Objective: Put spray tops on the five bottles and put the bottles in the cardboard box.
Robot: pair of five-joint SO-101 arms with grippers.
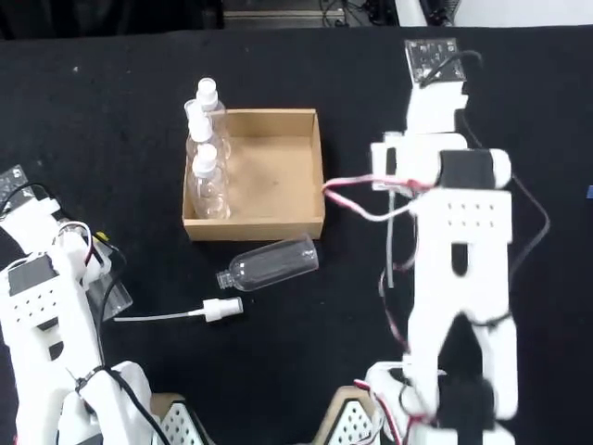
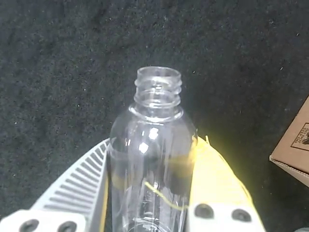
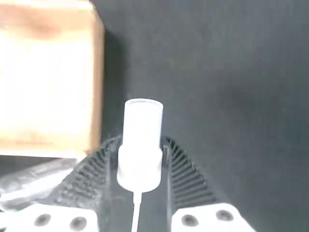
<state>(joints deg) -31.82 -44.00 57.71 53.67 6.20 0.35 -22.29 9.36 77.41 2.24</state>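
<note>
The cardboard box (image 1: 278, 227) sits mid-table, with three clear bottles (image 1: 208, 176) wearing white spray tops upright along its left wall. An uncapped bottle (image 1: 271, 263) lies in front of the box, and a loose spray top (image 1: 220, 310) with its long tube lies just nearer. At the lower left, my left gripper (image 2: 152, 145) is shut on another uncapped bottle (image 2: 155, 116), whose neck points away from the wrist. My right gripper (image 3: 140, 147) is shut on a white spray top (image 3: 143, 121), right of the box (image 3: 48, 77), with the tube hanging down.
Black cloth covers the table. The right arm (image 1: 461, 269) stretches over the table's right side, with red and white cables looping toward the box. A box corner (image 2: 294, 145) is in the left wrist view. The lying bottle (image 3: 34, 181) is in the right wrist view.
</note>
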